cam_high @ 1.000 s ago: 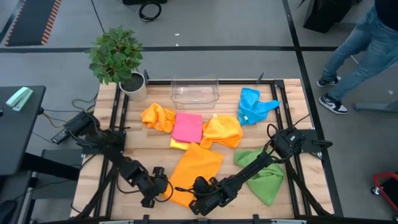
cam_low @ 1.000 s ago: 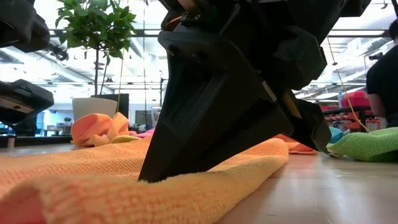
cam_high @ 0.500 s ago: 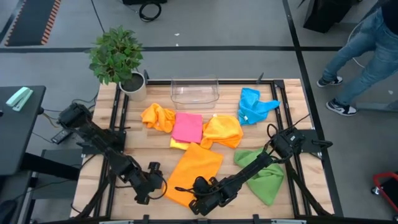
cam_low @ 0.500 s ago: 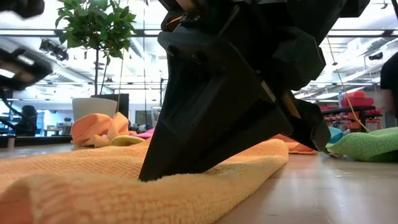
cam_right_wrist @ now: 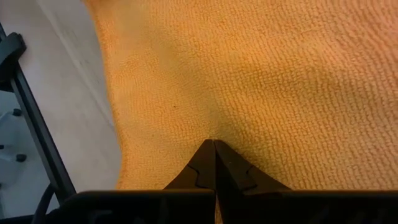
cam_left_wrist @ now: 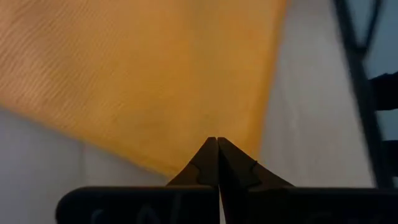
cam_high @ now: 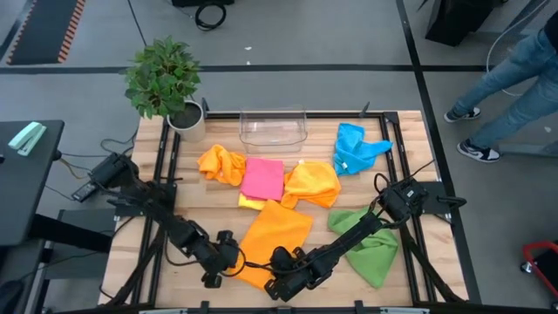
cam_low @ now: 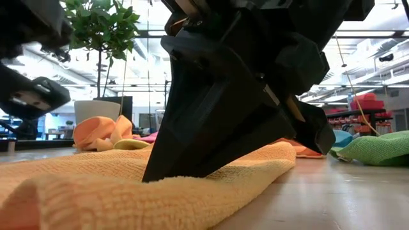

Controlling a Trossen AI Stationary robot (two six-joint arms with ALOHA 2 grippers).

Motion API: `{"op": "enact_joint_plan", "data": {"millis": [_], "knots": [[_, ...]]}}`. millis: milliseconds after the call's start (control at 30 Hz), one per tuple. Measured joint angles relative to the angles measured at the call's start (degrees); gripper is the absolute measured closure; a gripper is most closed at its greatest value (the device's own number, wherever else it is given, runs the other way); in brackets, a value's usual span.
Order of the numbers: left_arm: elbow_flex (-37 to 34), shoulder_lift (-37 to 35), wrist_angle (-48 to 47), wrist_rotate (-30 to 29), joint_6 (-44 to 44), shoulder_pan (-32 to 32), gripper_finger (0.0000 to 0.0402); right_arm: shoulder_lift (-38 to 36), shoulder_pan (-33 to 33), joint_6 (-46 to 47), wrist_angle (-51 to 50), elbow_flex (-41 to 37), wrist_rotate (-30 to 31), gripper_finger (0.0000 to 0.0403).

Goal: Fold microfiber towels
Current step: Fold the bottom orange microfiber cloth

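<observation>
A wooden table (cam_high: 410,166) stands on a grey floor. On the left is one plant (cam_high: 162,78). Seven towels lie here: three orange, one yellow, pink, blue, green. The left gripper (cam_high: 228,258) and right gripper (cam_high: 277,281) are both pinched together; only the right one presses the front orange towel (cam_high: 277,234). Only the low view shows ceiling lights.

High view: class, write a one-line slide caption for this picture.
Both shut grippers, left gripper and right gripper, meet at the near edge of the flat orange towel; six more towels wait around it.

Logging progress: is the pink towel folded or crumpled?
Folded, it seems: the pink towel lies as a flat, neat rectangle; its layers cannot be seen.
</observation>
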Motion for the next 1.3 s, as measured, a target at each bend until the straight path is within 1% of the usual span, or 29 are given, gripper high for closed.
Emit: {"op": "enact_joint_plan", "data": {"millis": [167, 267, 367, 500, 667, 800, 867, 933, 1100, 1133, 1200, 1267, 1300], "knots": [[0.05, 0.63, 0.41, 0.06, -0.76, -1.00, 0.0398, -0.81, -0.33, -1.94, -0.62, -0.15, -0.08, 0.0400], [0.01, 1.12, 0.31, -0.10, -1.48, -0.88, 0.0397, -3.58, -0.21, -2.25, -0.88, -0.39, 0.39, 0.0400], [0.02, 2.15, 0.74, 0.13, -1.46, -0.90, 0.0396, -6.52, 0.99, -0.79, 1.37, 0.12, 2.54, 0.0400], [0.03, 3.82, 3.15, 0.75, -1.54, -0.92, 0.0398, -5.05, 2.88, 1.93, 0.87, -0.20, 2.20, 0.0400], [0.07, 5.58, 7.19, 1.75, -1.90, -0.87, 0.0398, -2.96, 3.58, 3.72, 4.68, 0.00, 0.85, 0.0400], [0.07, 6.49, 9.52, 3.40, -1.88, -0.32, 0.0396, -2.76, 3.51, 6.62, -2.44, -0.07, 0.40, 0.0400], [0.05, 7.13, 11.07, 5.01, -1.65, 0.22, 0.0395, -2.89, 3.56, 8.01, -5.36, -0.07, -0.93, 0.0400], [0.05, 7.51, 12.28, 6.41, -1.20, 0.76, 0.0395, -2.89, 3.65, 8.28, -6.08, -0.07, -2.50, 0.0400], [-0.08, 7.62, 13.60, 7.12, 0.38, 1.46, 0.0396, -3.02, 4.14, 9.09, -8.33, -0.04, -2.45, 0.0400], [-0.08, 7.66, 13.86, 7.10, 0.48, 1.66, 0.0395, -3.02, 4.32, 9.25, -8.41, -0.04, -2.19, 0.0400], [-0.08, 7.66, 14.02, 7.10, 0.51, 1.94, 0.0395, -3.05, 4.57, 10.15, -8.39, -0.04, 1.12, 0.0400], [-0.10, 7.66, 14.06, 7.06, 0.49, 2.13, 0.0397, -3.57, 4.81, 13.26, -10.64, -0.04, 4.90, 0.0400], [-0.09, 7.66, 14.08, 7.00, 0.49, 2.13, 0.0398, -3.78, 4.81, 15.26, -12.20, -0.03, 5.39, 0.0400]]}}
